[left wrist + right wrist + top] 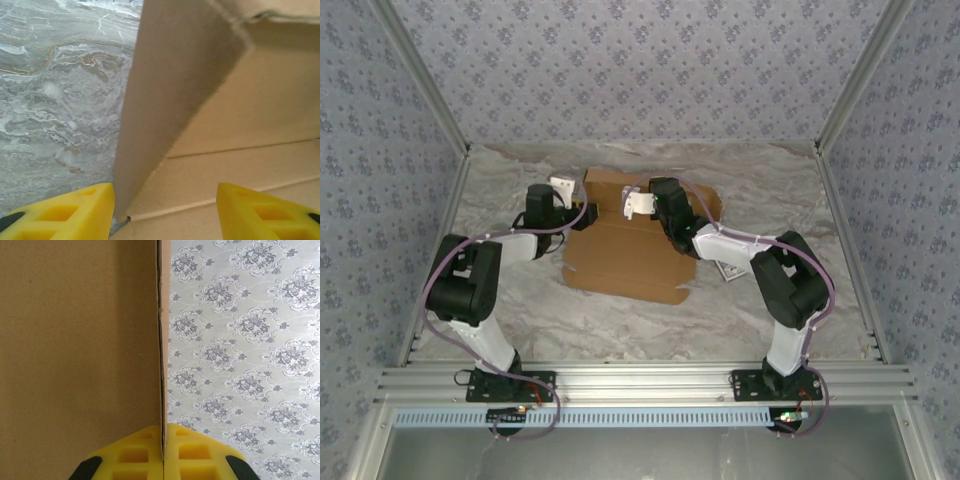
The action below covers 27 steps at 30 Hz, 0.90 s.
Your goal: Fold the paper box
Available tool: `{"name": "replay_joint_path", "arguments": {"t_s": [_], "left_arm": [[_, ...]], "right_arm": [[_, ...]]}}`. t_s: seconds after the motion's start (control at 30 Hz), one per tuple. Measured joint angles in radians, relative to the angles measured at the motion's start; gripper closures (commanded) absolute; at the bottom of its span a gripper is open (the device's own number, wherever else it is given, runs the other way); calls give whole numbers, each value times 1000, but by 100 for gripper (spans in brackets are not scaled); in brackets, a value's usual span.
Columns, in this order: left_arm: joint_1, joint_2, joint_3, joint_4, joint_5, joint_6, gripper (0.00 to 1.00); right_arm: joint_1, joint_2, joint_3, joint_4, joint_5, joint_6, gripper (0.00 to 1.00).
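Observation:
The paper box is a brown cardboard sheet lying in the middle of the table, partly raised at its far side. My left gripper is at the box's left edge. In the left wrist view it stands open, with an upright side flap between the yellow fingers, close to the left one, above the creased floor panel. My right gripper is over the far middle of the box. In the right wrist view it is shut on the thin edge of a standing cardboard panel.
A small dark card with a white border lies on the marbled tabletop under the right forearm. Patterned walls close in the back and both sides. A metal rail runs along the near edge.

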Motion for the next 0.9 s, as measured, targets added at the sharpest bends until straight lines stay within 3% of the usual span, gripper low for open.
{"name": "replay_joint_path", "arguments": {"t_s": [0.47, 0.67, 0.9], "left_arm": [[-19, 67, 34, 102, -38, 99, 76], [-19, 86, 50, 113, -41, 109, 75], [-20, 117, 85, 126, -42, 125, 65]], "right_arm": [[-6, 2, 0, -5, 9, 5, 100], [-8, 3, 0, -5, 15, 8, 100], [-8, 3, 1, -5, 15, 8, 100]]}}
